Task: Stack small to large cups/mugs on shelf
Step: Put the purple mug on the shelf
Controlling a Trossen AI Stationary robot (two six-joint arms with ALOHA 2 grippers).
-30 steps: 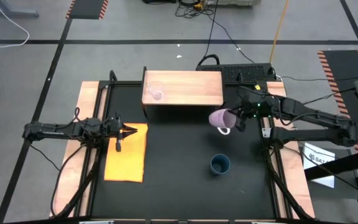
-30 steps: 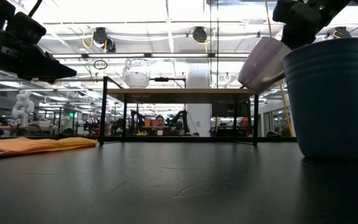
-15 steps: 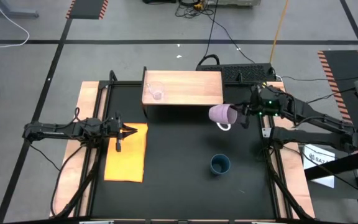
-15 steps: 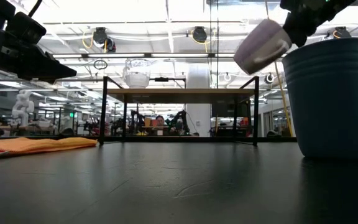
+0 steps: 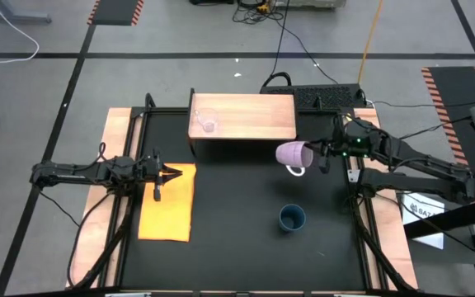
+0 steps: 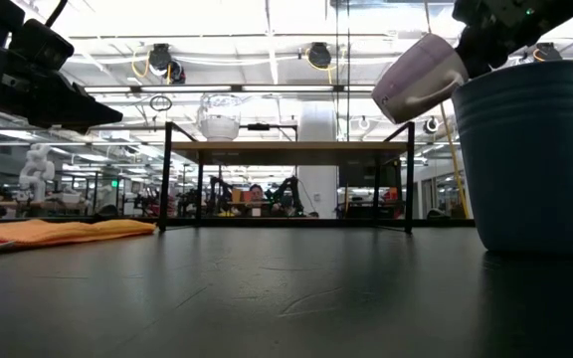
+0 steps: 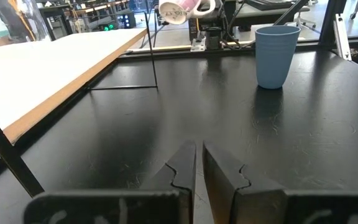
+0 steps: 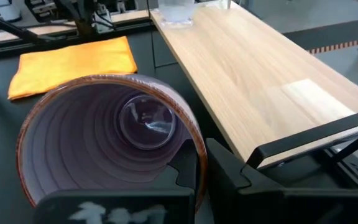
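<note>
A light-wood shelf (image 5: 250, 115) on black legs stands at the table's far middle. A tiny clear glass cup (image 5: 207, 122) stands on its bottom on the shelf's left end. The light purple mug (image 5: 292, 153) lies on its side in the air, just off the shelf's near right corner, with my right gripper (image 5: 318, 154) shut on it. The dark teal-blue cup (image 5: 292, 218) stands upright on the black table nearer the front edge. My left gripper (image 5: 170, 173) hovers shut over the mat at the left. My right gripper holds the mug's wall at the rim (image 8: 199, 163), one finger (image 8: 184, 169) inside the mouth and one finger (image 8: 232, 177) outside. The fingers come nearly level from the table's right. The mug hangs clear of table and shelf, mouth toward the gripper, bottom toward the table's left.
A yellow-orange mat (image 5: 167, 206) lies flat at the table's left. A black keyboard sits behind the shelf's right end. Bare black tabletop (image 5: 237, 206) spreads between the mat and the teal cup.
My right gripper has tipped upward, so the purple mug now lies closer to level, and its bottom end has risen higher above the table. The mug stays beside the shelf's near right corner.
</note>
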